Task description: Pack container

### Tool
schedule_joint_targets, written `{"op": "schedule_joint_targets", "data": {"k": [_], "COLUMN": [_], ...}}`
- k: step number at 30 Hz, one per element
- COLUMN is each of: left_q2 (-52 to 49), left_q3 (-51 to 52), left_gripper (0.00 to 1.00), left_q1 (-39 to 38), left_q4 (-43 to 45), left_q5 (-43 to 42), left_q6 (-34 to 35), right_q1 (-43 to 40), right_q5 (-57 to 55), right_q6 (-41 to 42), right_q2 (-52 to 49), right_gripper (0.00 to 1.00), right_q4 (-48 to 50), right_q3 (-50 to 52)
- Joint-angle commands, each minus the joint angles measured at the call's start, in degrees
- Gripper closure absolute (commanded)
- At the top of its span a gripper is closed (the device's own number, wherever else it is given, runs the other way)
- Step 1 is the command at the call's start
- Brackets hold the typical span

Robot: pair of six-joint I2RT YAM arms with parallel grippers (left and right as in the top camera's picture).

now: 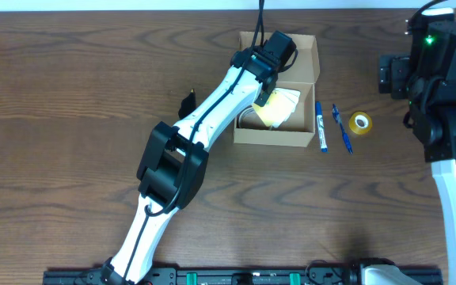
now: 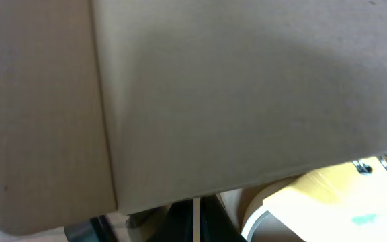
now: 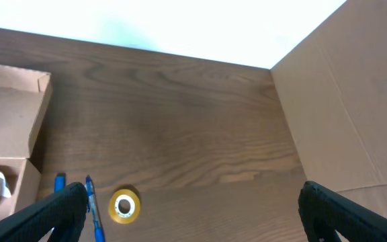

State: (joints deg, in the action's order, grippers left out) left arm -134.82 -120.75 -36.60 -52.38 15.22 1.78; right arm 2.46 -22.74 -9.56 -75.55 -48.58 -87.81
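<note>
Two pincers are mine. My left pincer (image 1: 271, 59) is pressed together, on what, if anything, I cannot tell; the open cardboard container (image 1: 301, 67) lies right beneath it. Blue pens (image 1: 321, 127) and a yellow tape roll (image 1: 360, 122) lie between the container and my right pincer (image 3: 193, 208), which is spread wide and empty.

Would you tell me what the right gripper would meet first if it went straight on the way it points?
Probably the wooden table, in the open stretch between the yellow tape roll and the cardboard panel. The open right gripper frames nothing else, though depth is unclear.
</note>
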Motion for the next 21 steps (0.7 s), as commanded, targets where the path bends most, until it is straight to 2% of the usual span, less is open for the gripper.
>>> {"op": "schedule_joint_targets", "data": {"k": [1,10,21], "left_q2": [-0.5,-0.5,-2.69], "left_q3": [0.42,0.61,1.16], "left_gripper": [0.94,0.94,0.94], "left_q1": [0.04,-1.86,-3.08], "left_q4": [0.28,0.68,4.7], "left_q5": [1.66,-3.04,-2.73], "left_q6": [4.7,11.13,11.13], "right_q1": [-0.24,-0.22,-0.17], "right_q5": [-0.13,-0.13,-0.13], "right_q6": [-0.83,-0.83,-0.83], "right_q2": [-0.04,-0.04,2.43], "right_gripper": [0.01,0.01,0.01], "right_q4": [-0.09,-0.15,-0.5], "right_q3": [-1.11,-1.11,-1.11]}}
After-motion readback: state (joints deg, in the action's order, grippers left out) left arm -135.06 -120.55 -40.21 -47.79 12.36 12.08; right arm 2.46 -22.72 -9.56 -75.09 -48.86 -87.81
